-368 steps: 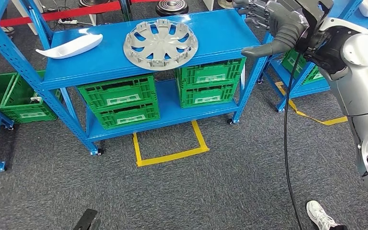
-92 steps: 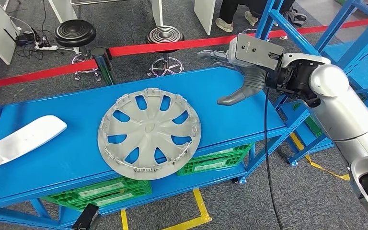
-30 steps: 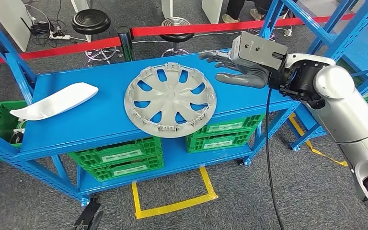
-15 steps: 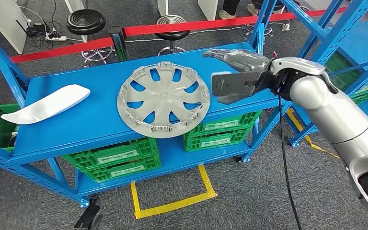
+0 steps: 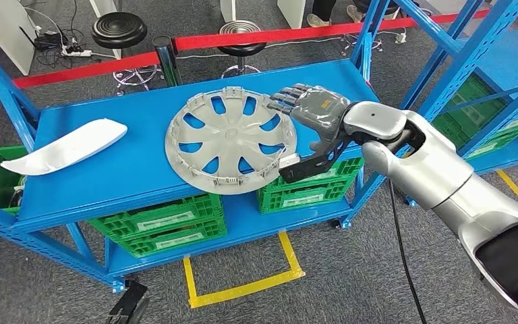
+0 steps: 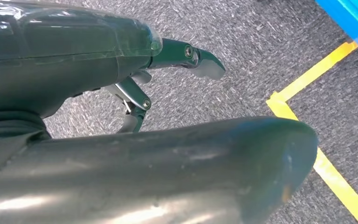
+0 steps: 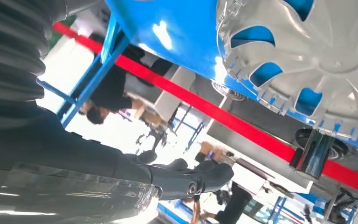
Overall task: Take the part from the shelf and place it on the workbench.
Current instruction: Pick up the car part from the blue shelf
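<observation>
Since half a second back, your right hand (image 5: 313, 111) dropped to the hubcap's (image 5: 230, 138) right rim, fingers (image 5: 284, 99) spread, holding nothing | hubcap lay flat mid-shelf (image 5: 141, 172), overhanging the front edge | white panel (image 5: 64, 146) near the left edge, bare blue between | left hand (image 6: 135, 74) over carpet, fingers loosely apart.

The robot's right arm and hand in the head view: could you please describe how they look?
The right arm is a smooth, rounded silver shell that turns black near the picture's lower edge. A thin black cable hangs down beside it. The right hand is dark grey with segmented fingers and a black bracket at the wrist.
</observation>
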### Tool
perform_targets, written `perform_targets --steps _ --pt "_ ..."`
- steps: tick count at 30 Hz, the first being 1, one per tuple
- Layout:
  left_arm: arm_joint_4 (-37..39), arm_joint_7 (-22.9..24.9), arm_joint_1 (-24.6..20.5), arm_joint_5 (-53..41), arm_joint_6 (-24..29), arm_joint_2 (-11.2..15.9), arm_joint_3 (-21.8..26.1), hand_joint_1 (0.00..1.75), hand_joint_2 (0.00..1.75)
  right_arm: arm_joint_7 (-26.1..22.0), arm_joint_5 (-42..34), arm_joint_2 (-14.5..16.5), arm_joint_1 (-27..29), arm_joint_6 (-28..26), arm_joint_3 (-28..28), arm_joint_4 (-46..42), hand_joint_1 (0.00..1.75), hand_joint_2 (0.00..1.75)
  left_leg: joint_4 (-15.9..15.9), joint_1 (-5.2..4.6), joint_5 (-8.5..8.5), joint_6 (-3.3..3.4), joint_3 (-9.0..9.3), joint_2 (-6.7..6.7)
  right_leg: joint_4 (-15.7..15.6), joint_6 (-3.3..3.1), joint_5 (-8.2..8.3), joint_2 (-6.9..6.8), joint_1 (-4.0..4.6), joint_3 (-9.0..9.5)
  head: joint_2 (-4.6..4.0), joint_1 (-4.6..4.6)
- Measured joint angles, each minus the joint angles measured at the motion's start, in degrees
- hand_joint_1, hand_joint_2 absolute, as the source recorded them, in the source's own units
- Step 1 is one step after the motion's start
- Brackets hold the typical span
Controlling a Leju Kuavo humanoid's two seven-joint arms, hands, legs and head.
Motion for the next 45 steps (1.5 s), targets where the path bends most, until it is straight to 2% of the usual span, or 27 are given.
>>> perform_targets --steps 6,12,14,18,26,39,45 --pt "-0.3 1.1 -1.4 -1.0 -0.4 -0.6 0.0 0.0 0.0 -2.7 5.9 4.8 -0.3 -7.9 2.3 10.7 0.0 1.75 0.0 0.0 0.0 0.0 0.03 0.02 0.0 -0.01 0.02 0.03 0.01 0.0 0.0 -0.03" --pt "-0.5 1.0 -1.9 -2.4 -1.1 -1.0 0.1 0.0 0.0 0.1 9.7 8.7 -0.2 -17.9 3.1 22.5 0.0 1.75 0.0 0.01 -0.01 -0.01 0.03 -0.06 0.0 -0.02 0.02 0.03 0.01 0.01 0.0 -0.05" --pt "-0.5 1.3 -1.9 -3.0 -1.3 -1.1 0.1 0.0 0.0 1.0 10.5 9.7 -0.2 -19.6 3.1 26.1 0.0 1.75 0.0 0.0 -0.01 -0.02 0.03 -0.09 0.0 -0.02 0.01 0.03 0.0 0.01 0.0 -0.02" --pt "-0.5 2.3 -1.5 -4.9 -1.6 -1.1 0.1 0.0 0.0 2.1 12.2 11.2 -0.2 -20.7 2.4 30.2 0.0 1.75 0.0 0.0 -0.02 -0.03 0.04 -0.09 0.0 -0.02 0.01 0.07 0.0 0.01 0.0 -0.02" --pt "-0.3 1.6 0.7 -7.0 -1.1 0.1 0.0 0.0 0.0 2.0 14.0 11.9 -0.9 -22.3 -0.1 33.8 0.0 1.75 0.0 0.0 -0.02 -0.04 0.04 -0.19 0.0 -0.02 0.01 0.04 0.0 0.01 0.0 0.0" --pt "-1.2 4.0 -2.3 -10.7 1.7 0.9 0.4 0.0 0.0 -1.2 13.9 15.6 -6.0 -22.9 -4.1 35.7 0.0 1.75 0.0 0.03 0.03 -0.11 0.16 -0.48 0.0 -0.06 0.04 0.04 0.0 0.12 0.0 -0.02" --pt "-1.4 3.6 -2.9 -11.5 2.8 0.7 1.6 0.0 0.0 -4.0 10.2 16.8 -6.3 -22.5 -5.8 36.3 0.0 1.75 0.0 0.02 0.03 -0.11 0.16 -0.67 0.0 -0.06 0.03 -0.05 0.0 0.15 0.0 -0.01"
